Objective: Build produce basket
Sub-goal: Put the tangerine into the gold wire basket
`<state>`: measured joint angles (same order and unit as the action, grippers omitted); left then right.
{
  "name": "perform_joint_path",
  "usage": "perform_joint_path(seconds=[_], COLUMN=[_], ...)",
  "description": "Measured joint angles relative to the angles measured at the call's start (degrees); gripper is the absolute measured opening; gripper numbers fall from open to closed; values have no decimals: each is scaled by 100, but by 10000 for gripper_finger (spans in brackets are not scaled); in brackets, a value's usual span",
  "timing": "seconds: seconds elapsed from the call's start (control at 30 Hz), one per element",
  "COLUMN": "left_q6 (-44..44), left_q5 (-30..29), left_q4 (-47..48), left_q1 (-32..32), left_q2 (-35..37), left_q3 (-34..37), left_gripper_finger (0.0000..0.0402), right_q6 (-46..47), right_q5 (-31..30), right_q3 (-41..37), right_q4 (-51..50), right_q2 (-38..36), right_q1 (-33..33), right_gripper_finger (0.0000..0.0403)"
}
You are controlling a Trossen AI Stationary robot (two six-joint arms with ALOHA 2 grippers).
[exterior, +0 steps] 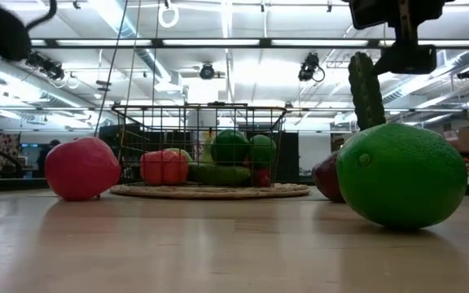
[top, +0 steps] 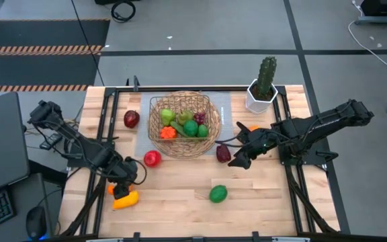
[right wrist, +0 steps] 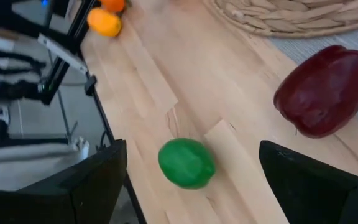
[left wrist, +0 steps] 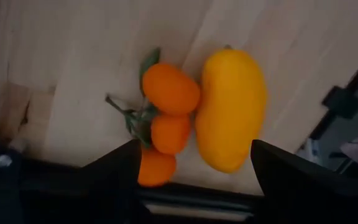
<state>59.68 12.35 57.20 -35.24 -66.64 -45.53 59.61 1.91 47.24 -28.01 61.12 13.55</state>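
At the table's left front, the left gripper [top: 122, 189] hangs wide open over one yellow mango [left wrist: 230, 109] and one sprig of three small oranges [left wrist: 166, 118], which lie touching each other. Beyond them lie two red apples, a darker one [top: 132, 119] beside the basket and a brighter one [top: 152, 158] near its front edge. The basket [top: 210, 138], at the table's middle, holds several green pieces, an orange one and a purple one. Just right of it lies one dark red pepper [right wrist: 324, 90], with the right gripper [top: 242, 158] beside it, spread wide and holding nothing. One lime [top: 218, 194] sits alone toward the front. One cactus [top: 267, 77] in a white pot [top: 258, 99] stands at the far right. The table [top: 180, 208] is pale wood planks; grey floor surrounds it, and ceiling lights show beyond.
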Motion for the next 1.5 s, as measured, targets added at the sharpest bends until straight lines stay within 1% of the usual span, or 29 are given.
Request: perform_joint_path(seconds=[0.17,0.23,0.4,0.57,0.73,0.83,0.9,1.07,1.13,1.2,1.27,1.37,1.43,1.5], left_q6=[46,50,13,138,245,381,578,750,960,1183,1333,1591,1620,1595], left_q5=[68,61,60,86,53,-131,-181,-266,-310,-350,-379,-381,-385,-382], left_q4=[-705,-830,-947,-1487,-1740,-1768,-1806,-1808,-1799,-1786,-1790,-1795,-1846,-1825], left_q1=[-81,-119,-141,-138,-138,-138,-138,-138,-134,-134,-134,-132,-92,1], left_q2=[348,442,453,444,442,442,444,439,438,433,429,427,427,431], left_q3=[742,981,1479,1889,2070,2123,2158,2154,2154,2154,2154,2092,1940,1734], left_gripper_finger=[311,311,312,312,312,311,311,305,291,267,235,174,135,108], right_q6=[484,604,932,1208,1242,1242,1239,1125,1056,961,866,695,561,420], right_q5=[-87,-93,-248,-294,-294,-294,-294,-343,-416,-444,-444,-435,-400,-399], right_q3=[0,0,0,0,0,0,0,0,0,0,0,0,0,0], right_q4=[11,11,12,11,13,13,13,11,11,9,8,9,9,9], right_q2=[0,0,0,0,0,0,0,0,0,0,0,0,0,0], right_q1=[1,3,1,3,1,1,1,1,-1,-1,-2,-32,-68,-109], right_gripper_finger=[368,368,368,368,368,368,368,368,368,368,368,368,368,368])
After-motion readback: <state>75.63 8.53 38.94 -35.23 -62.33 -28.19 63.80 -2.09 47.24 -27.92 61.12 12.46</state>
